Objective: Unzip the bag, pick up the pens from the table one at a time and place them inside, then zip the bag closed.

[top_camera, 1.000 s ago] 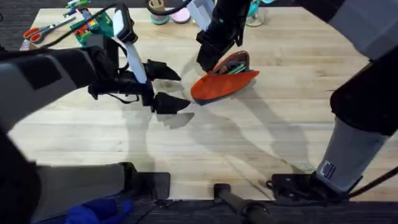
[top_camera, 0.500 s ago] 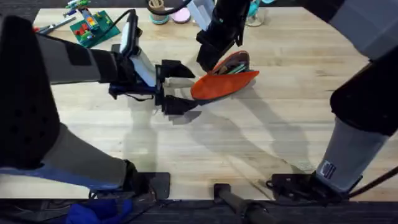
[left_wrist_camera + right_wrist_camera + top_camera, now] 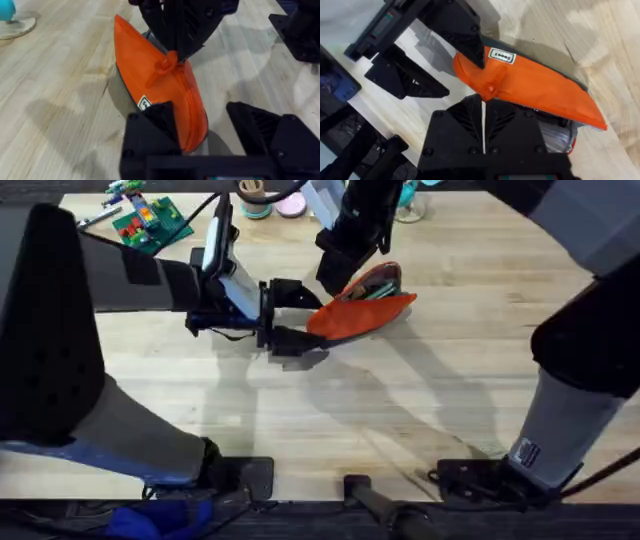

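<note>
Upper centre of the overhead frame: the right claw (image 3: 483, 112) pinches the bag's (image 3: 358, 315) zipper pull (image 3: 162, 67); the left claw (image 3: 202, 135) gapes around the bag's end.

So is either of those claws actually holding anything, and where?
The right gripper is shut on the orange fabric pouch, pinching its zipper pull. The left gripper is open, straddling the pouch's end.
</note>
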You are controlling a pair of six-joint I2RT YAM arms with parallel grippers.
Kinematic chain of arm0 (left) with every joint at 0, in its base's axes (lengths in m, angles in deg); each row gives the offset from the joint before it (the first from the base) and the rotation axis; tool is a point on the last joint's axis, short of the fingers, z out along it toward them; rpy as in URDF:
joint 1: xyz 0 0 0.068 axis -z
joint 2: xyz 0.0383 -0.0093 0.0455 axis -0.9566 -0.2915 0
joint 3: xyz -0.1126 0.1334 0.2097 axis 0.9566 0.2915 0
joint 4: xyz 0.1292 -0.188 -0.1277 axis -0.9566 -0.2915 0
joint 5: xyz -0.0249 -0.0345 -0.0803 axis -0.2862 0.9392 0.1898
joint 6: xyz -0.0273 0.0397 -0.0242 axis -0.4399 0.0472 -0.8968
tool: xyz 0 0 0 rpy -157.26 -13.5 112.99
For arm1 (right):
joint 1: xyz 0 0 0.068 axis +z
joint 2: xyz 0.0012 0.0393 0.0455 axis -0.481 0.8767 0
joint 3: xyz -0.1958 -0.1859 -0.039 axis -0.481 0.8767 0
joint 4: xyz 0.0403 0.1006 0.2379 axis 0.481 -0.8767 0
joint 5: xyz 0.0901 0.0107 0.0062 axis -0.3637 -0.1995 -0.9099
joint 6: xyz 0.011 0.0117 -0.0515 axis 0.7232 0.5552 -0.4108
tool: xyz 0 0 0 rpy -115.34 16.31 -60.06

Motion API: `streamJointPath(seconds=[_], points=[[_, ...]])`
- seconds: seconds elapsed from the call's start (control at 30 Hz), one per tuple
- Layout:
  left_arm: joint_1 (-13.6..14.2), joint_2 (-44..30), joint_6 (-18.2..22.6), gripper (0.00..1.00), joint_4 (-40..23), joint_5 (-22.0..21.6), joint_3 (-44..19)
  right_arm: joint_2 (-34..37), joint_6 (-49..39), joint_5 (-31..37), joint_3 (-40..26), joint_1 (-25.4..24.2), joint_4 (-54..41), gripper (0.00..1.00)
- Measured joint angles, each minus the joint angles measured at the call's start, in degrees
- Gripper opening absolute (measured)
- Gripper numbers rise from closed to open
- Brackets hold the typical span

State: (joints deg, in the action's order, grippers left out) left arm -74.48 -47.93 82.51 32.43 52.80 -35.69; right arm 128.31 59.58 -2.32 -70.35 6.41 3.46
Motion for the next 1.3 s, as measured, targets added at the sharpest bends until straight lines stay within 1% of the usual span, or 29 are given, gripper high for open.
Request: streamJointPath(seconds=[0.07,0.17,0.27,0.3,0.33,1.03,1.3], points=[[0.0,0.0,0.0,0.573,0.2,0.0,0.0,0.0,0.0,0.0,0.0,0.0,0.0,0.029],[0.0,0.0,0.2,0.407,0.5,0.0,0.0,0.0,0.0,0.0,0.0,0.0,-0.1,0.030],[-0.1,0.0,0.3,0.147,0.6,-0.1,0.0,0.0,0.0,0.0,0.0,0.0,-0.3,0.029],[-0.1,0.0,0.2,0.077,0.6,-0.1,0.0,0.0,0.0,0.0,0.0,0.0,-0.3,0.030],[-0.1,0.0,0.2,0.053,0.6,-0.1,0.0,0.0,0.0,0.0,0.0,0.0,-0.4,0.030],[-0.1,0.0,0.2,0.042,0.6,-0.1,0.0,0.0,0.0,0.2,0.0,-0.1,-0.4,0.030],[-0.1,0.0,0.2,0.042,0.4,-0.1,0.0,0.0,1.1,-0.5,-0.1,-3.2,-0.1,0.032]])
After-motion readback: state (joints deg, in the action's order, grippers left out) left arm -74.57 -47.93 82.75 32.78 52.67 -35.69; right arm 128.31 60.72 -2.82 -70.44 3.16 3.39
